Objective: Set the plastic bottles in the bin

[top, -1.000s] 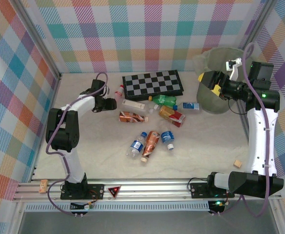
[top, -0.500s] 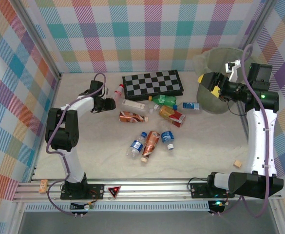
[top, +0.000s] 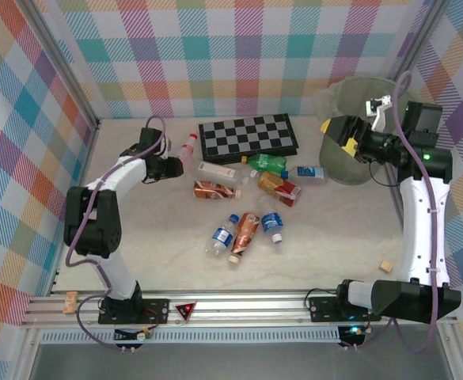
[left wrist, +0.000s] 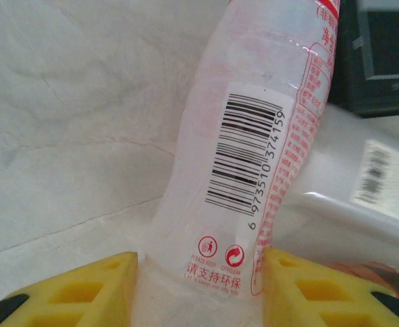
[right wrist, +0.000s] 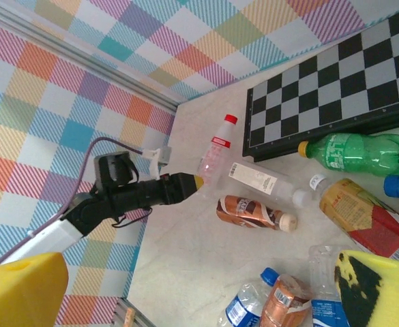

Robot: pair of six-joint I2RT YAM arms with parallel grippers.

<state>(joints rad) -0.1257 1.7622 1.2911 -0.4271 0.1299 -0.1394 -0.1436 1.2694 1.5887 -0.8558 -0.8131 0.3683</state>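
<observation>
Bottle (left wrist: 247,170), cap cropped, pinched between left fingers (left wrist: 69,293); right fingers (right wrist: 22,286) wide apart, empty.

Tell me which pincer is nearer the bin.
Right. The right pincer hangs at the bin's left rim; the left pincer is far off, gripping a red-capped bottle.

clear red-capped bottle (top: 188,146) with red-and-white label and barcode, base pinched between the yellow fingers of the left claw (left wrist: 199,293), toward the far left of the counter (top: 152,237). just right of it, flat on their sides: white-labelled clear bottle (top: 218,172), brown bottle (top: 213,190), green bottle (top: 267,163), red-and-yellow-labelled bottle (top: 279,188), small blue-labelled bottle (top: 309,172). nearer, close together: blue-capped clear bottle (top: 222,237), copper-brown bottle (top: 245,233), white-capped blue-labelled bottle (top: 272,224). round pale grey-green bin (top: 348,168), bag-lined, upright at the far right.
</observation>
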